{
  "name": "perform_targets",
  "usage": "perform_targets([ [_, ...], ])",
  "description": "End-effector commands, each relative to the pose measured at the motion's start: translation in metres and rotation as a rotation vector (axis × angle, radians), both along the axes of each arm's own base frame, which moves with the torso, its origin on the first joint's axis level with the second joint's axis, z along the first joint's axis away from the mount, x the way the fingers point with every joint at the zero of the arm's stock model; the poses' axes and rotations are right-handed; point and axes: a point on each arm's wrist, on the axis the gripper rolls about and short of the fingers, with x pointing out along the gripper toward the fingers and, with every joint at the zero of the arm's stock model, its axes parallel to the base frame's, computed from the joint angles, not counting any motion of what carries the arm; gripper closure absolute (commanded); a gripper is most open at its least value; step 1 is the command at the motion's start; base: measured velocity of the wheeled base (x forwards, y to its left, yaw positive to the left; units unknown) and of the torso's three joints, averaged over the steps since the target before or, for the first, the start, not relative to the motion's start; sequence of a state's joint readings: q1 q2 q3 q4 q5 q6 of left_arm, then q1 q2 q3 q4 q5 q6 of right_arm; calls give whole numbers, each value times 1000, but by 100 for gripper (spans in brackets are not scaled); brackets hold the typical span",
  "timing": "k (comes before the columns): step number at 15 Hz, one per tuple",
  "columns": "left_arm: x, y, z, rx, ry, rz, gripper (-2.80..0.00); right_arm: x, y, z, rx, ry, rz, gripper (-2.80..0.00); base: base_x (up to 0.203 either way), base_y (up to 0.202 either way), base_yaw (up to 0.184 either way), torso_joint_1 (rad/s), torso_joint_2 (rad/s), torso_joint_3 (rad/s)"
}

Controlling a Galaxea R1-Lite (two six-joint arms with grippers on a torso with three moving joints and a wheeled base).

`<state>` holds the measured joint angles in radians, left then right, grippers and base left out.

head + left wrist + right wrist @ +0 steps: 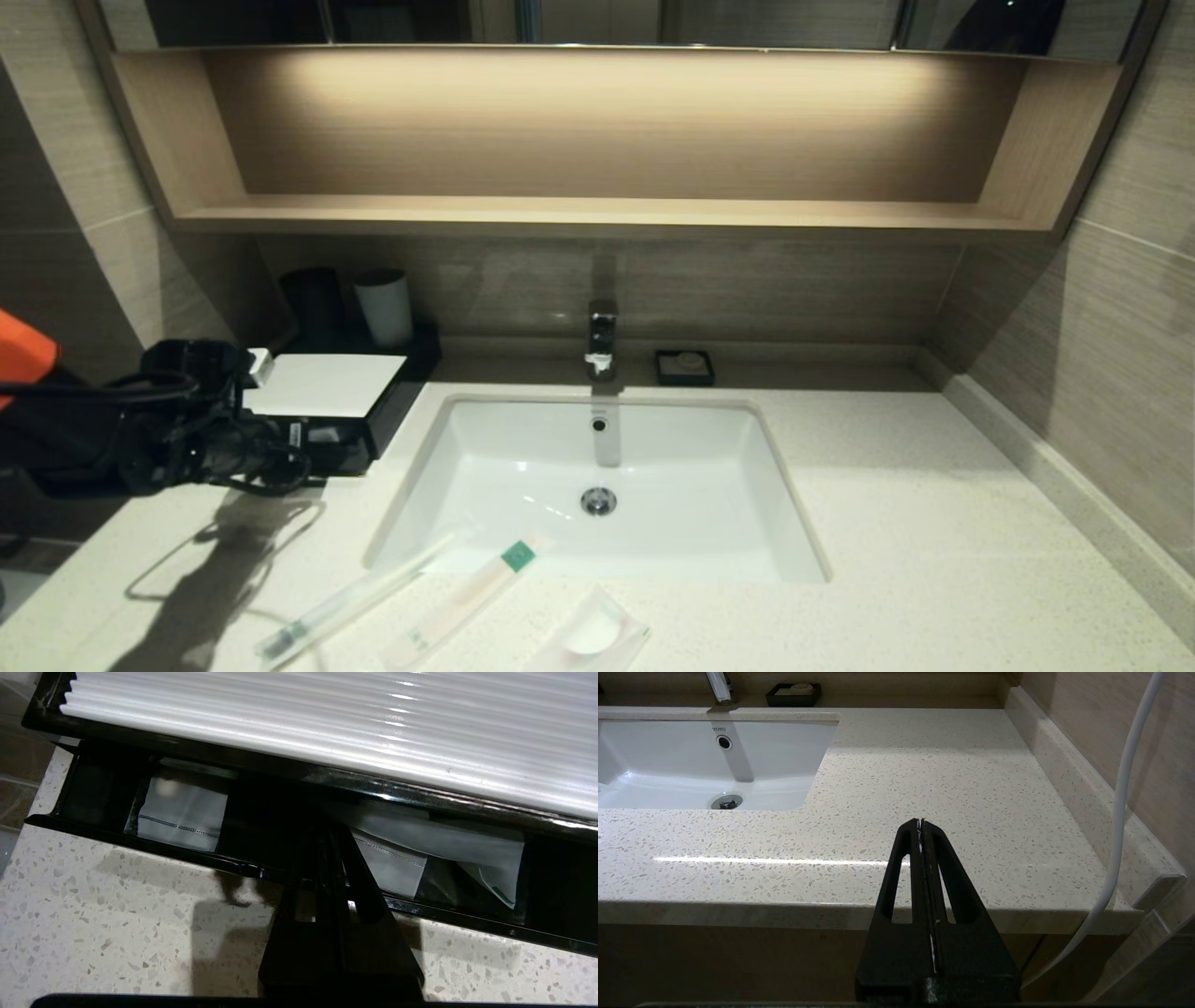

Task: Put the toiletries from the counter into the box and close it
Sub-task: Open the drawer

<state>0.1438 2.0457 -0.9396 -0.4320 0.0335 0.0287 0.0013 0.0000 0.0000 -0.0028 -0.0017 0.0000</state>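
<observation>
The black box with a white top [322,383] stands at the counter's [934,523] back left. Its drawer tray [140,842] is pulled partly out and holds white wrapped packets [182,812]. My left gripper [294,453] is shut, and its tips [327,833] reach over the drawer's front rim at its middle. Three toiletries lie at the counter's front edge: a clear sleeve with a dark end [355,602], a whitish packet with a green end [467,593], and a square sachet with a white disc [590,637]. My right gripper [920,822] is shut and empty, over the counter's front right edge.
A white sink [523,448] with a faucet [602,336] is set in the middle. A black cup [313,299] and a white cup [385,306] stand behind the box. A small black dish [684,366] sits at the back. A white cable [1120,812] hangs by the right wall.
</observation>
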Motion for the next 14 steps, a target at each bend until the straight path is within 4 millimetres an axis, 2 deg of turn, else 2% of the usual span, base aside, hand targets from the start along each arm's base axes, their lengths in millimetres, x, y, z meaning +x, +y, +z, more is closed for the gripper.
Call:
perform_targets([
  [1,-3,0,5,-1,12,0,0,0,0,0,0,1,0,0,0,0,0,0,0,0],
  [14,-17,-1,14,-8,114,-2,0,0,0,0,0,1,0,0,0,0,0,0,0,0],
])
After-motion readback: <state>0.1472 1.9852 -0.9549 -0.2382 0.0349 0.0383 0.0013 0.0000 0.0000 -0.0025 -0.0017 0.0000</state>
